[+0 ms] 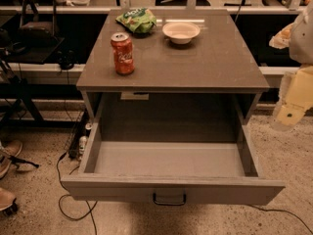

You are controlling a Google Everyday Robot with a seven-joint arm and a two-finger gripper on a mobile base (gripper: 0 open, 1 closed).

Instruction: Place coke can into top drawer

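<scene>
**Operator:** Report the position of the task object.

**Technician:** The coke can (122, 54) stands upright on the table (195, 62), near the front-left corner. It is well apart from the green chip bag (137, 20) and the white bowl (181, 32) at the rear. The top drawer (168, 158) stands open below the table's front edge. Its floor is bare and its handle (169, 199) faces the camera.

**Operator:** State the handling properties.

**Technician:** By judgement, the can is a thin-walled metal cylinder. It holds its shape under moderate pressure but dents under a hard squeeze. The painted side is smooth and probably somewhat slippery. Whether it is full or empty cannot be told, so allow for either weight. Take hold at mid-height, across opposite sides, below the silver rim. Keep it upright during transfer.

**Operator:** Describe the arm pose.

**Technician:** The arm enters at the right edge of the view and hangs downward beside the table's right side. The claw (288, 116) is at its lower end, above the height of the table top and well apart from the can. Whether the claw is wide or narrow cannot be told. The approach will likely require a traverse to the left.
</scene>
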